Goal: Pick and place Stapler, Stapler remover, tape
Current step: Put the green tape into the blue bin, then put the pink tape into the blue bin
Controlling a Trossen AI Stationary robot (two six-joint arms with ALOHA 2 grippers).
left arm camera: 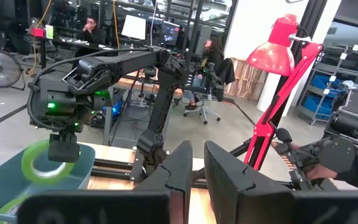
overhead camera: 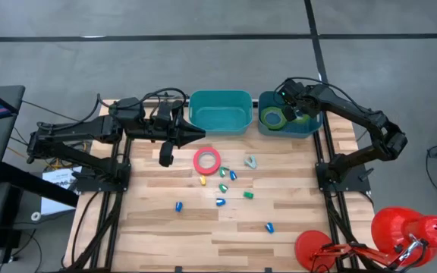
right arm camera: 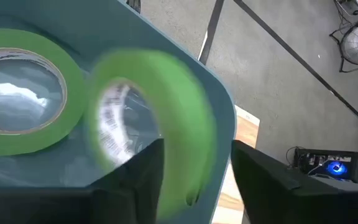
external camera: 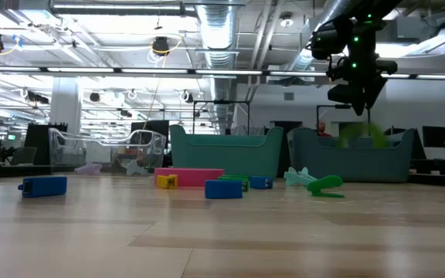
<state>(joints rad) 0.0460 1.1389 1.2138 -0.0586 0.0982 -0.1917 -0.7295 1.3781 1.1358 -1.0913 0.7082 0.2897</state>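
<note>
Tape sorting is part done, operator: one green roll (right arm camera: 17,93) lies in your right-hand teal bin (overhead camera: 309,127), and a second green roll (right arm camera: 160,130) is dropping into it from between the spread jaws of the right gripper (right arm camera: 194,177). Your pink-red roll (overhead camera: 207,160) waits on the table (overhead camera: 150,227) among small coloured pieces. The left teal bin (overhead camera: 220,98) looks empty, with the left gripper (overhead camera: 196,135), jaws pressed together, beside it.

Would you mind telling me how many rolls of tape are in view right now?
3. A pink-red roll lies on the table; one green roll lies in the right-hand bin; another green roll is between the right gripper's open fingers over that bin.
</note>
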